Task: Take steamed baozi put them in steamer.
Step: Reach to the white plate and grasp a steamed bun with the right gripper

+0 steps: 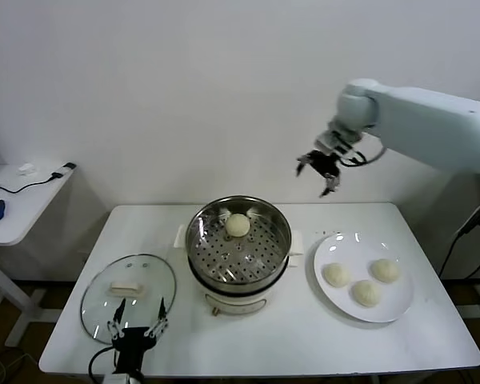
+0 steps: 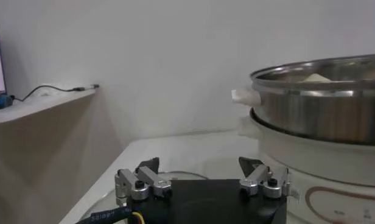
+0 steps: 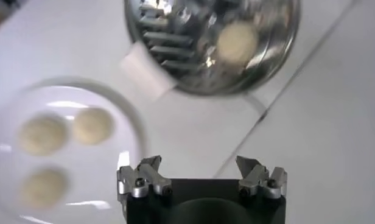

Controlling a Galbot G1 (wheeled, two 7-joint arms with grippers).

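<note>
One steamed baozi (image 1: 238, 225) sits on the steamer (image 1: 238, 250) tray, far side. Three more (image 1: 361, 282) wait on the white plate (image 1: 330, 305), right of the steamer.

Right hand (image 1: 318, 170) high above the counter (image 1: 304, 336), released, empty. Left hand (image 1: 137, 328) parked by the glass lid (image 1: 104, 300), released.

Next: descend squarely over one plate bun, straddle its widest part, close gently so the soft dough is not dented.

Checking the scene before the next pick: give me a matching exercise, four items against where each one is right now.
Items:
1. glass lid
2. plate
3. right gripper
4. left gripper

Places:
A. raised in the air behind the steamer, open
B. low at the table's near edge, open
C. flat on the table, left of the steamer
D. right of the steamer, holding three baozi

Pairs: 1-C, 2-D, 3-A, 4-B
</note>
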